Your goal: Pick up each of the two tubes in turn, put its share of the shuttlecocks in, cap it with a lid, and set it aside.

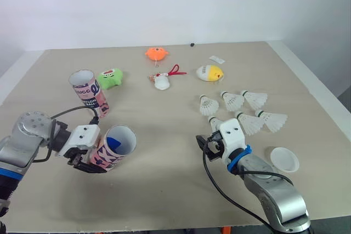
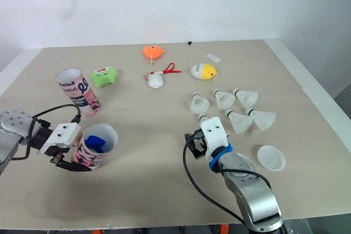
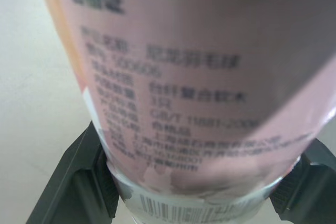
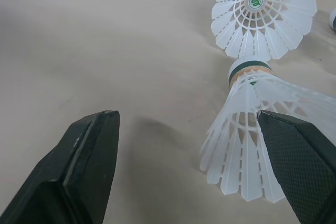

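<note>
On the table (image 1: 164,102), the left gripper (image 1: 88,160) is clamped round the base of a tilted pink tube (image 1: 112,149) at eight o'clock; it looks like light card, crushable I'd guess. A blue object (image 1: 112,142) sits inside, hard to identify. The right gripper (image 4: 189,129), jaws wide, hovers by a shuttlecock (image 4: 247,145) at four o'clock: featherweight, with a flimsy skirt, best pinched at the cork.

- near tube (image 1: 112,149) I'm holding: pink, dark print, something blue inside
- far tube (image 1: 90,94): pink and white, black lettering
- shuttlecocks (image 1: 252,123): white, green band by the cork
- lid (image 1: 284,159): white
- orange toy (image 1: 156,53), green toy (image 1: 109,78), yellow toy (image 1: 210,73)
</note>
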`<action>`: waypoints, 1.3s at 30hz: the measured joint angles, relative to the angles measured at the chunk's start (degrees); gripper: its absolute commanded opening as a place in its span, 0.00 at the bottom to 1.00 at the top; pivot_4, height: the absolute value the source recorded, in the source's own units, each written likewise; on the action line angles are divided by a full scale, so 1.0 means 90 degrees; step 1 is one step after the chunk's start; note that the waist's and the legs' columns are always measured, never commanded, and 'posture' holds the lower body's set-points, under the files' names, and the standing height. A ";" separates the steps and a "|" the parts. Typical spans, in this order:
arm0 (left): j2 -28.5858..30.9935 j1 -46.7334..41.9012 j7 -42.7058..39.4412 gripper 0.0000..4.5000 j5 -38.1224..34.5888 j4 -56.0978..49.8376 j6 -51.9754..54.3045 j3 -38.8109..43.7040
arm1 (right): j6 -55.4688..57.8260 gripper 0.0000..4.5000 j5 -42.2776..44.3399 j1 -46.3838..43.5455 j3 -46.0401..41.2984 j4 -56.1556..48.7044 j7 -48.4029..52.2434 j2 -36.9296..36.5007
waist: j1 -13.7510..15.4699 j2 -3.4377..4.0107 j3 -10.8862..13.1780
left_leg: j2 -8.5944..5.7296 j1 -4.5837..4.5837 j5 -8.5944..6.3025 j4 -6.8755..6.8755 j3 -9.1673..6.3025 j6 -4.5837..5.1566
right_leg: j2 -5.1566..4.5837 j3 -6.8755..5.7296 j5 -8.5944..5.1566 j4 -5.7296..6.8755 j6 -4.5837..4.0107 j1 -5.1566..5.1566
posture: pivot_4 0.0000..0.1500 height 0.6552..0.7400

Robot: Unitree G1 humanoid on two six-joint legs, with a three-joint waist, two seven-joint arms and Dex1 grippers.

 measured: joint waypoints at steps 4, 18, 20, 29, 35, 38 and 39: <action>-0.0035 0.0021 0.0017 0.65 0.0000 -0.0051 0.0017 0.0013 | 0.0064 0.70 -0.0280 -0.0058 0.0079 0.0181 -0.0148 0.0012 | -0.0001 -0.0001 0.0000 | -0.0028 -0.0001 0.0000 0.0000 0.0004 0.0000 | -0.0017 0.0017 -0.0006 -0.0001 0.0018 0.0002 | 1.00 1.00; -0.0069 0.0190 0.0156 0.65 0.0000 -0.0399 0.0207 0.0119 | 0.0120 0.01 -0.0526 -0.0058 0.0108 0.0221 -0.0043 0.0096 | -0.0006 -0.0013 -0.0003 | -0.0077 -0.0009 -0.0001 -0.0002 0.0007 0.0001 | -0.0083 0.0019 -0.0027 -0.0009 0.0072 0.0012 | 1.00 1.00; -0.0069 0.0192 0.0158 0.65 0.0006 -0.0438 0.0267 0.0121 | 0.0116 0.01 -0.0454 -0.0033 0.0040 0.0196 0.0079 0.0090 | -0.0005 -0.0014 -0.0003 | -0.0078 -0.0011 -0.0002 -0.0002 0.0006 0.0002 | -0.0083 0.0018 -0.0029 -0.0010 0.0075 0.0012 | 1.00 1.00; -0.0051 0.0141 0.0071 0.65 0.0016 -0.0547 0.0568 0.0105 | -0.0427 0.01 0.1620 -0.0453 -0.0834 -0.0903 0.2577 -0.1021 | -0.0014 -0.0025 0.0010 | -0.0087 -0.0016 -0.0011 0.0001 0.0005 0.0014 | -0.0092 0.0029 -0.0033 -0.0016 0.0098 0.0018 | 1.00 1.00; 0.0044 -0.0027 -0.0007 0.65 0.0018 -0.0558 0.0698 -0.0127 | -0.0473 0.01 0.2383 -0.1767 -0.0563 -0.1056 0.3889 -0.1985 | -0.0009 -0.0052 0.0015 | -0.0086 -0.0003 -0.0025 -0.0001 -0.0011 0.0023 | -0.0093 0.0003 -0.0050 -0.0022 0.0083 0.0039 | 1.00 1.00; 0.0169 -0.0153 -0.0041 0.65 -0.0005 -0.0553 0.0705 -0.0318 | -0.0628 0.01 0.2238 -0.2528 -0.0094 -0.0586 0.4240 -0.2117 | -0.0021 -0.0048 0.0017 | -0.0085 -0.0003 -0.0031 -0.0001 -0.0001 0.0027 | -0.0093 0.0008 -0.0051 -0.0022 0.0084 0.0035 | 1.00 1.00; 0.0179 -0.0199 -0.0048 0.65 -0.0004 -0.0549 0.0710 -0.0367 | -0.0735 0.01 0.2123 -0.2772 0.0073 -0.0439 0.4374 -0.2164 | -0.0022 -0.0047 0.0018 | -0.0085 -0.0003 -0.0033 -0.0001 0.0001 0.0030 | -0.0093 0.0008 -0.0052 -0.0022 0.0085 0.0034 | 1.00 1.00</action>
